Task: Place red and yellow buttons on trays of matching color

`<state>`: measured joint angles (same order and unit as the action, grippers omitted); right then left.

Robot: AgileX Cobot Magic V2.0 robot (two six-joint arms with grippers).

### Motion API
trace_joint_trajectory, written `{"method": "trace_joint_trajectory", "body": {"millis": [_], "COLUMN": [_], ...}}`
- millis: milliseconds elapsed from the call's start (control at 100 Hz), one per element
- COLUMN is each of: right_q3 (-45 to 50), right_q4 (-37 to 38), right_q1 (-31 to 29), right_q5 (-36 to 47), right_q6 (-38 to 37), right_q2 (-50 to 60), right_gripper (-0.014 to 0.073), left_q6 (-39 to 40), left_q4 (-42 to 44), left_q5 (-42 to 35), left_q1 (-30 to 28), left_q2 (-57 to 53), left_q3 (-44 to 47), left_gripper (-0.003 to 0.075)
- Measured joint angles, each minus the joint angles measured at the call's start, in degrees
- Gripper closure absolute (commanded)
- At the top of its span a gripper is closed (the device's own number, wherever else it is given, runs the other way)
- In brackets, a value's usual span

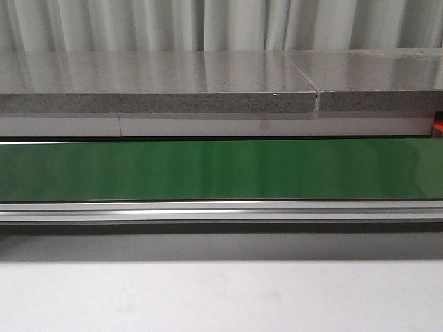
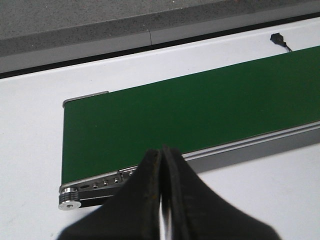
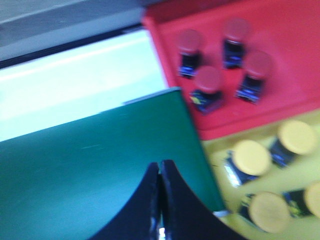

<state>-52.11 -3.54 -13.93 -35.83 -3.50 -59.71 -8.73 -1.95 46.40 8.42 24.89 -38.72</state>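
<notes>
In the right wrist view a red tray (image 3: 285,30) holds several red buttons (image 3: 207,80). Beside it a yellow tray (image 3: 220,152) holds several yellow buttons (image 3: 251,156). My right gripper (image 3: 160,165) is shut and empty above the end of the green conveyor belt (image 3: 100,165), next to the trays. My left gripper (image 2: 161,151) is shut and empty above the near rail at the belt's (image 2: 190,110) other end. The belt (image 1: 221,169) is bare in the front view, where no gripper, tray or button shows, only a red sliver (image 1: 438,128) at the far right.
A grey stone ledge (image 1: 159,83) runs behind the belt, with curtains beyond. The belt's aluminium rail (image 1: 221,211) runs along its near side. A roller end (image 2: 70,197) sits at the belt's left end. A small black connector (image 2: 276,38) lies on the white table.
</notes>
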Motion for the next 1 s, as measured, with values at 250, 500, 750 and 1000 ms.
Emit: {"method": "trace_joint_trajectory", "body": {"millis": [250, 500, 750, 1000], "right_q3": [0.0, 0.0, 3.3, 12.1], "right_q4": [0.0, 0.4, 2.6, 3.5], "right_q1": [10.9, 13.4, 13.4, 13.4], "right_q5": [0.2, 1.9, 3.9, 13.2], "right_q6": [0.2, 0.4, 0.4, 0.4], "right_q2": [2.0, 5.4, 13.1, 23.6], "right_gripper": [0.0659, 0.0659, 0.0659, 0.0659], "left_q6": [0.0, 0.0, 0.0, 0.0], "left_q4": [0.0, 0.0, 0.0, 0.0], "left_q5": [0.0, 0.0, 0.0, 0.0], "left_q1": [0.0, 0.0, 0.0, 0.0], "left_q2": [0.0, 0.0, 0.0, 0.0], "left_q3": [0.0, 0.0, 0.0, 0.0], "left_gripper": [0.0741, 0.0741, 0.0741, 0.0741]}}
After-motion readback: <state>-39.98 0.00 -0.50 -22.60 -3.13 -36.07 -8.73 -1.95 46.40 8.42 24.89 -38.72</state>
